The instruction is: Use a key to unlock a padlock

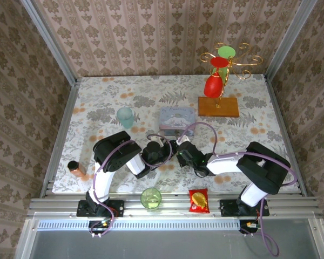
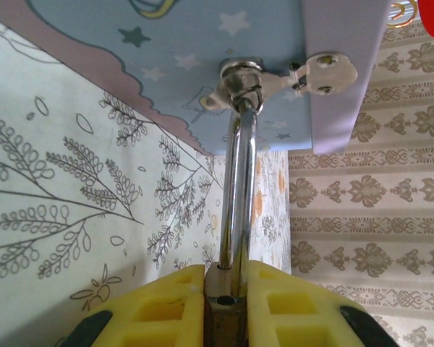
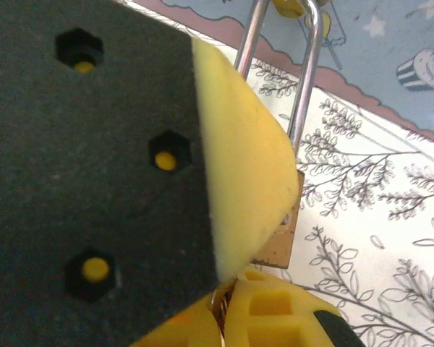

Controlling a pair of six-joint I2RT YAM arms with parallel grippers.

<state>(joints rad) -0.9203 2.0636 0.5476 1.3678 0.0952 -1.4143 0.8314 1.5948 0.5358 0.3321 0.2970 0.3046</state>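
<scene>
The brass padlock (image 2: 218, 318) hangs by its silvery shackle (image 2: 239, 188) from the hasp (image 2: 275, 76) of the pale blue tin (image 1: 176, 120). My left gripper (image 2: 226, 278) is shut on the padlock's body, its yellow pads pressed against both sides. In the right wrist view the left arm's finger (image 3: 239, 166) covers most of the padlock (image 3: 282, 249). Just below the padlock, my right gripper (image 3: 228, 289) is shut on a thin silvery piece of metal, the key (image 3: 219, 309); most of the key is hidden between the pads. Both grippers meet in front of the tin (image 1: 170, 152).
A teal cup (image 1: 125, 116) stands left of the tin. A wooden stand with red and green ornaments (image 1: 218, 105) is at the back right. A copper can (image 1: 75, 169) stands at the left edge. A green cup (image 1: 150, 198) and a red snack packet (image 1: 198, 200) sit on the near rail.
</scene>
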